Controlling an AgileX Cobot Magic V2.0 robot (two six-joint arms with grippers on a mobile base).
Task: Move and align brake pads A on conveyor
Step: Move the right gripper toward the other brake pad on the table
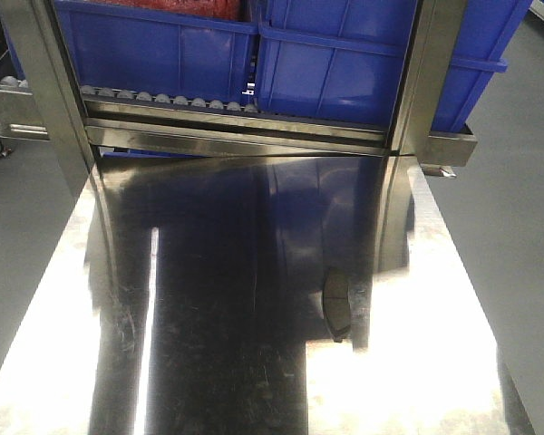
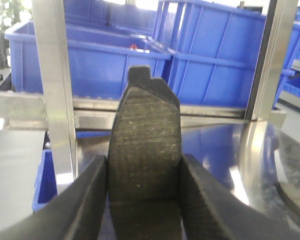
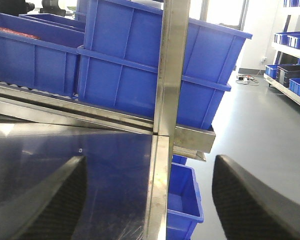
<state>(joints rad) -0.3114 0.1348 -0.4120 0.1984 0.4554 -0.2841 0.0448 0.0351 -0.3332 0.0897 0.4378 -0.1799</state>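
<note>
Your left gripper (image 2: 142, 170) clamps one brake pad (image 2: 145, 125) above the steel tabletop (image 1: 208, 272); your right gripper (image 3: 150, 195) gapes empty. Likely mid-transfer: next, reach the conveyor, which is just beyond the tabletop.

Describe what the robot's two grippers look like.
Left gripper: two matte black fingers, broad at the base, tapering to rounded tips, with a fine ribbed, layered texture. Right gripper: the same black, textured, curved fingers. No cables, markings or arm links show in any view.

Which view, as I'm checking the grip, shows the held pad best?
Left wrist: the pad is close up, clamped in the left gripper. Front shows only another pad lying on the table; right wrist shows none.
</note>
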